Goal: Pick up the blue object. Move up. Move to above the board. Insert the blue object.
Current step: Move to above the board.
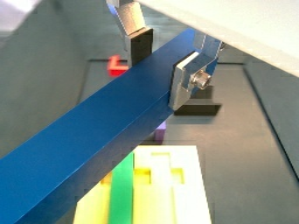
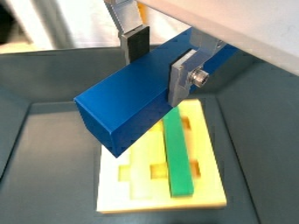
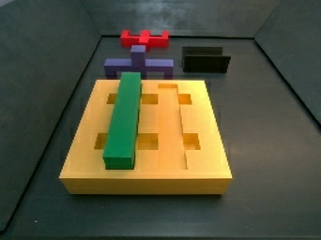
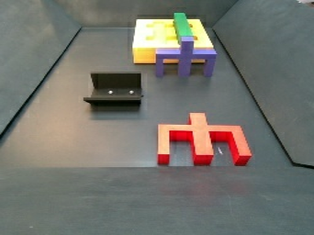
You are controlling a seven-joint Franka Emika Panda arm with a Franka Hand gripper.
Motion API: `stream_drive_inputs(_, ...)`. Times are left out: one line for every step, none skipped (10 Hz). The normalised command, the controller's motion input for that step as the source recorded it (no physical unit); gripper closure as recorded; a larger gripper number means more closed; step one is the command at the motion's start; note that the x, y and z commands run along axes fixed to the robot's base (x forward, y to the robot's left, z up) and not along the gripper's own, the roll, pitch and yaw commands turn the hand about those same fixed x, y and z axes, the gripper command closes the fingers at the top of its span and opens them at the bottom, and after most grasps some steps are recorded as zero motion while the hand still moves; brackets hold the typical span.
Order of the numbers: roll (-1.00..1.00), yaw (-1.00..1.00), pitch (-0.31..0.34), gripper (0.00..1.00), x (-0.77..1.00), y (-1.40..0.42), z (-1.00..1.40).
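In both wrist views my gripper [image 1: 162, 61] [image 2: 159, 63] is shut on the blue object [image 1: 93, 131] [image 2: 128, 105], a long dark-blue bar. One silver finger [image 1: 187, 79] presses its near side, and the dark pad [image 1: 140, 48] of the other finger meets its far side. The bar hangs in the air over the yellow board [image 1: 170, 188] [image 2: 140, 188], which lies below with its grooves and square cut-outs. In both side views the board [image 3: 201, 141] [image 4: 153, 41] is visible, but the gripper and the blue object are out of frame.
A green bar [image 3: 126, 117] [image 4: 182, 25] [image 2: 176, 157] lies in one groove of the board. Beyond the board stand a lavender-purple block [image 3: 138, 64] [image 4: 186, 57], a red piece [image 3: 146, 38] [image 4: 203, 142] and the black fixture [image 3: 207, 59] [image 4: 116, 90]. Dark walls surround the floor.
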Motion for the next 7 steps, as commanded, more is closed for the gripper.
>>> stream_drive_inputs(0.03,1.0,0.109,1.0,0.06,-0.18,0.05)
stream_drive_inputs(0.03,1.0,0.115,1.0,0.05,-0.1,0.04)
stream_drive_inputs(0.03,1.0,0.122,1.0,0.05,-0.03,0.03)
stream_drive_inputs(0.04,1.0,0.138,1.0,0.05,-0.04,0.03)
stream_drive_inputs(0.04,1.0,0.157,1.0,0.05,-0.03,0.03)
stream_drive_inputs(0.05,1.0,0.181,1.0,0.06,-0.03,0.03)
stream_drive_inputs(0.06,1.0,0.214,1.0,0.06,-0.03,0.03)
